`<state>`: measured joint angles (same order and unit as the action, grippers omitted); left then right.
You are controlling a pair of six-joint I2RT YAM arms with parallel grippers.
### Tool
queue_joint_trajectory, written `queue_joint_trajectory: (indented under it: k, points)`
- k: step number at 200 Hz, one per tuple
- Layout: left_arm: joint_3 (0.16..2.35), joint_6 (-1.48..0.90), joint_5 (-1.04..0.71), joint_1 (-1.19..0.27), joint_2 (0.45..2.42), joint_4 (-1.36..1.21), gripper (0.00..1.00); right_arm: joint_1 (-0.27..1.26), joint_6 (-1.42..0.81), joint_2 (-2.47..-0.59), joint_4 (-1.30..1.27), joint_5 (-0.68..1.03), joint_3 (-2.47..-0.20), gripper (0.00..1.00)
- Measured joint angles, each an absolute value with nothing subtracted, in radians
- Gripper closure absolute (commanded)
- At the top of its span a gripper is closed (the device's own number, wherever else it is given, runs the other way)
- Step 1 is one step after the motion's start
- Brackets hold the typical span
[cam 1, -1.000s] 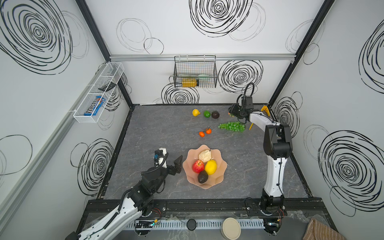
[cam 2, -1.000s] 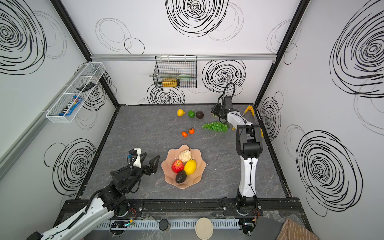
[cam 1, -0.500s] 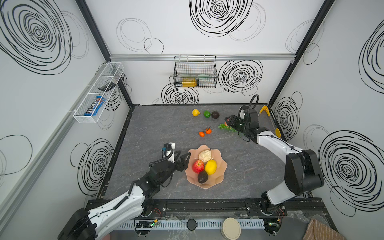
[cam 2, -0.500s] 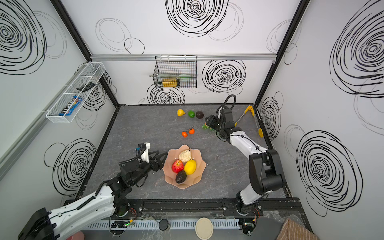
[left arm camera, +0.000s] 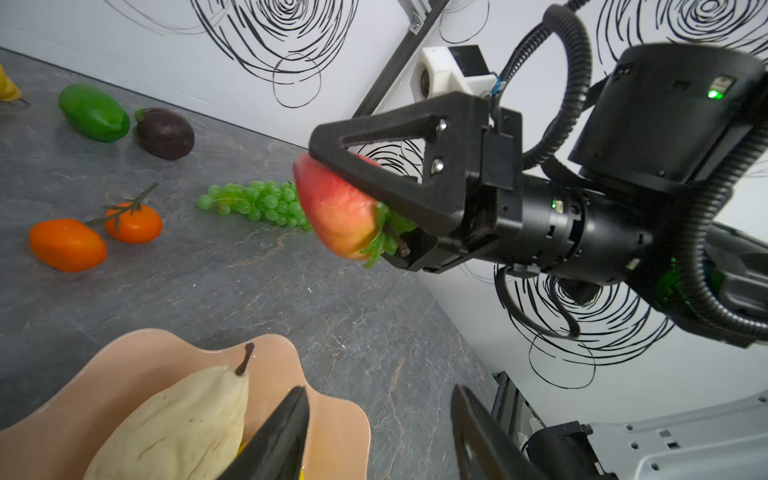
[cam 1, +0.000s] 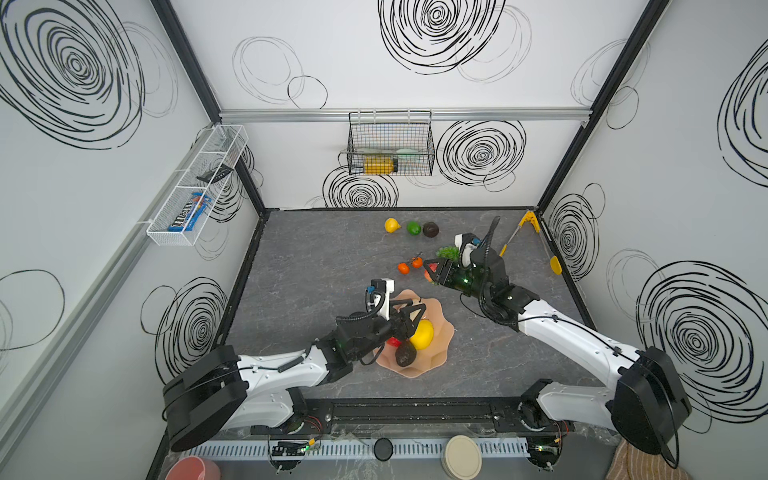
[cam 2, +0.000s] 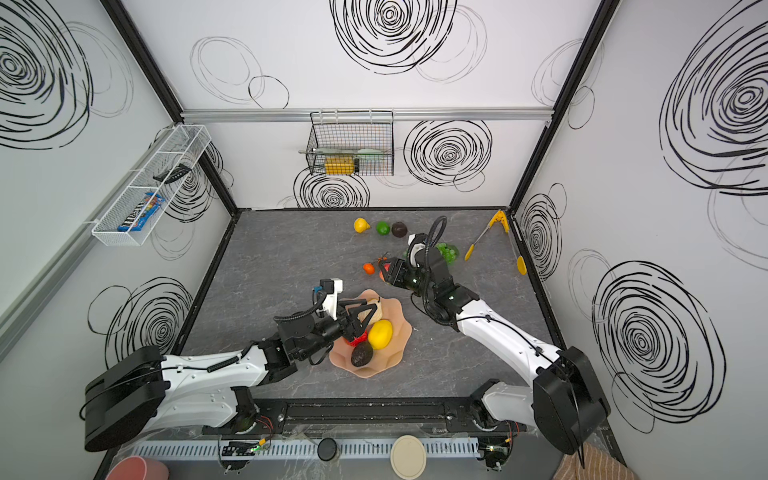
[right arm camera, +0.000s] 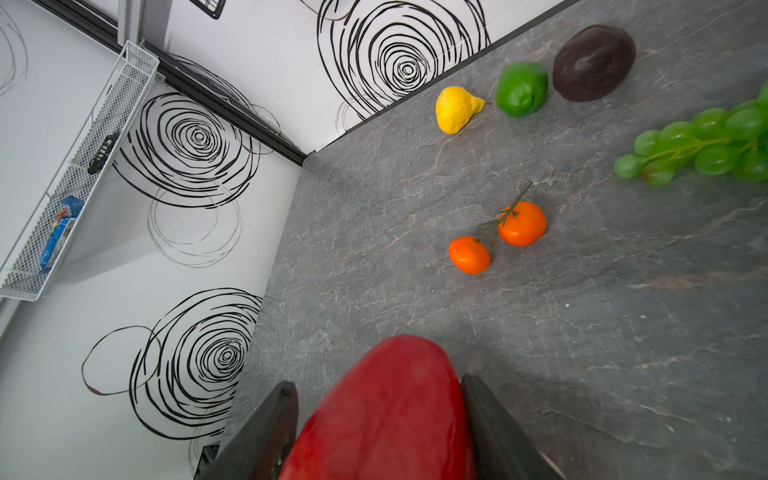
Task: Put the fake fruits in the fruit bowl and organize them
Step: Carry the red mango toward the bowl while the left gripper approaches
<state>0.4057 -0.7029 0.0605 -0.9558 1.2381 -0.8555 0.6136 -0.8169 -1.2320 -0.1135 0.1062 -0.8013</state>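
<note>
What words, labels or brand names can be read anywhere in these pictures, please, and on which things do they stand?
"m&m's", in white letters, blurred and only just legible: on the blue candy packet lying in the white wire shelf on the side wall.
The yellow container in the black wire basket: no legible label.
The dark remote-like thing in the shelf: markings too small to read.

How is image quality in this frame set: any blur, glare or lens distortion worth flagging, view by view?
Both top views: even, soft lighting, faint shadows, wide-angle bowing of the frame posts. Left wrist view: right claw and its red fruit sharp; pear in the fruit bowl slightly soft. Right wrist view: the held red fruit fills the foreground, blurred with dull glare; oranges and lemon crisp.
</note>
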Motion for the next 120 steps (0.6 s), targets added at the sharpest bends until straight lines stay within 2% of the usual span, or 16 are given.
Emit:
queue_joint_trajectory:
  k: [120]
  points:
    - [0.433, -0.714, -0.018, -0.9, 1.312, -0.917, 0.64, 0.769, -0.834, -1.219, -0.139, 0.023, -0.773, 0.46]
